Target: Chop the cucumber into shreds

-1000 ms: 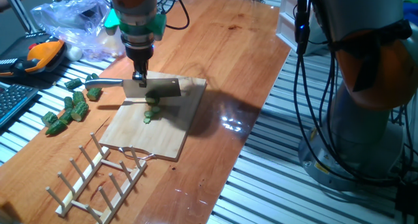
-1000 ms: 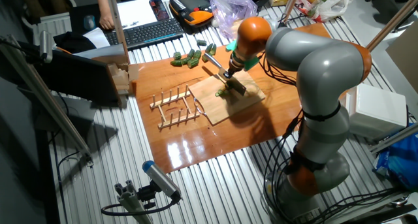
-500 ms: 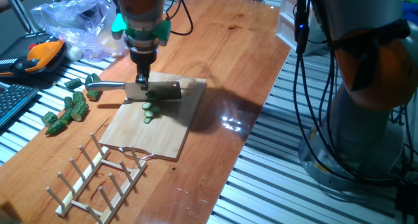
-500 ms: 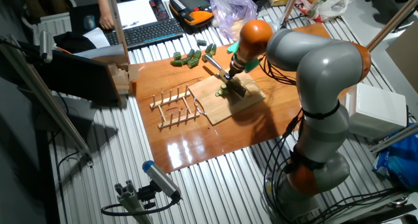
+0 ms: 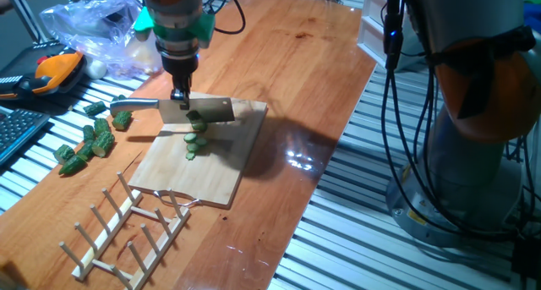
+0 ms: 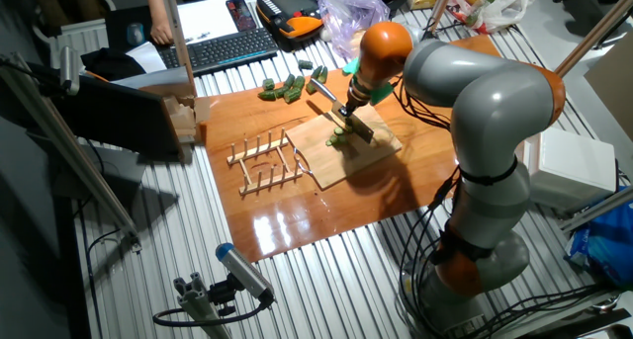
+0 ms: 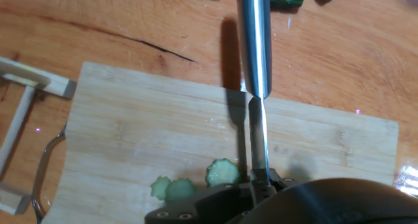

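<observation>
the gripper (image 5: pixel 180 96) clamps a cleaver (image 5: pixel 207 111) above the cutting board (image 5: pixel 215 167), a few cucumber slices (image 7: pixel 196 179) cut, the cucumber (image 5: pixel 197 124) looks part-chopped.

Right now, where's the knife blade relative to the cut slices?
In one fixed view the knife, held by the gripper, is above the wooden board. The shreds lie on the board just in front of the blade.

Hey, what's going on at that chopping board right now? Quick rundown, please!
Gripper shut on knife, blade over board. Cucumber under blade, shreds alongside. Nothing blocking.
</observation>
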`<state>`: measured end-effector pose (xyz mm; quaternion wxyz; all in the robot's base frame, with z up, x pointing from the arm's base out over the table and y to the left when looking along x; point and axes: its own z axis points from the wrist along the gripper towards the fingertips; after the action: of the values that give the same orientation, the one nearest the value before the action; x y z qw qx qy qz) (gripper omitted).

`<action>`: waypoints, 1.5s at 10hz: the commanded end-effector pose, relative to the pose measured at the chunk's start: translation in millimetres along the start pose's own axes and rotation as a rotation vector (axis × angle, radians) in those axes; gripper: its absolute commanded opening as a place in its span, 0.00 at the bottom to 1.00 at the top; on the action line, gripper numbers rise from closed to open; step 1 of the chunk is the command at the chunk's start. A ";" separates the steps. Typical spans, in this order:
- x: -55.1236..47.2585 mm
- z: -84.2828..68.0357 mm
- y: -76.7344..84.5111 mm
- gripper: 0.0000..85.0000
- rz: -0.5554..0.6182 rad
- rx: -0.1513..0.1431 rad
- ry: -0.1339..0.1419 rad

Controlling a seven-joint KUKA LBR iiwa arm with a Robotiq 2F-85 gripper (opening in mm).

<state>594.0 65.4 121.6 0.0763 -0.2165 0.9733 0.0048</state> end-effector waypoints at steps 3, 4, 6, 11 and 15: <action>1.0 -0.4 -0.6 0.00 0.013 -0.029 0.015; -0.4 0.5 0.7 0.00 0.015 -0.021 0.015; -1.5 1.5 2.2 0.00 0.021 -0.029 0.018; -1.5 1.5 2.2 0.00 0.085 -0.087 0.029; 0.0 -1.6 -5.7 0.00 0.042 -0.071 0.048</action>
<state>596.4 60.6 123.5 0.0456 -0.1995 0.9782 0.0351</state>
